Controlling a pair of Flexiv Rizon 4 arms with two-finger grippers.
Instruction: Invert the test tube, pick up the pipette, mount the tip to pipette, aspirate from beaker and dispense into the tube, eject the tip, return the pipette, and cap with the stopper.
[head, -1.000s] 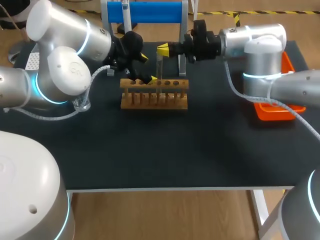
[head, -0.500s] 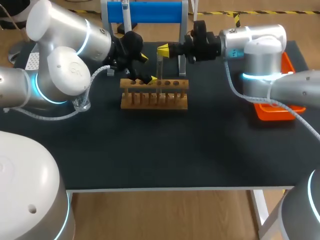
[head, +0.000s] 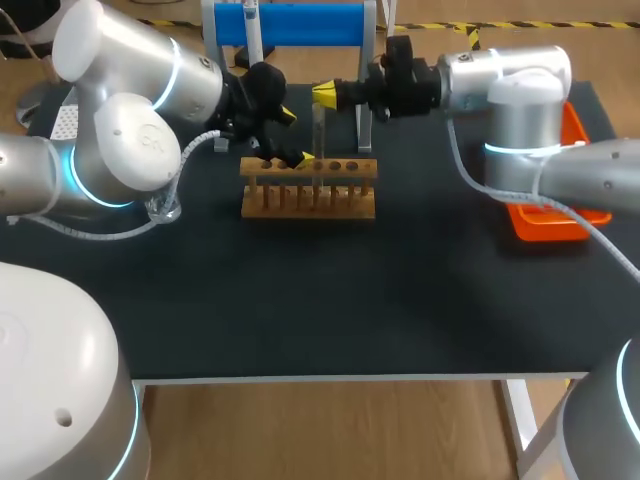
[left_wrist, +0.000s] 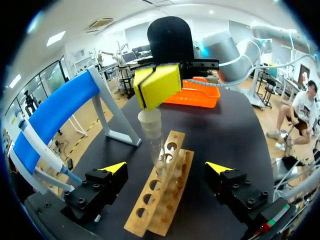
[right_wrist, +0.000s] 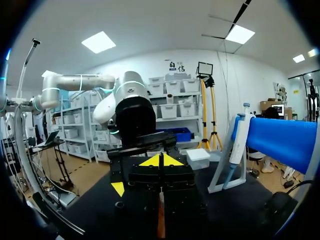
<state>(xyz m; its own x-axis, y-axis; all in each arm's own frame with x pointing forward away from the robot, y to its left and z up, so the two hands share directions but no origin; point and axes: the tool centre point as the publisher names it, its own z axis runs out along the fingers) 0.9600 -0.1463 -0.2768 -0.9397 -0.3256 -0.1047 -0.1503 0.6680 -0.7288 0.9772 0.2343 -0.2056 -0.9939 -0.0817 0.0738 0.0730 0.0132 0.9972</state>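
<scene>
A clear glass test tube stands just below the right gripper, upright in a holed wooden rack, flanked by the widely spread left gripper.

My glossy white, round-jointed left arm and right arm wear glowing cyan rings and pale cables; black left gripper and right gripper carry yellow fingertips.

Tube: rim just below right gripper, base sunk in rack. Tray mostly behind right arm.
</scene>
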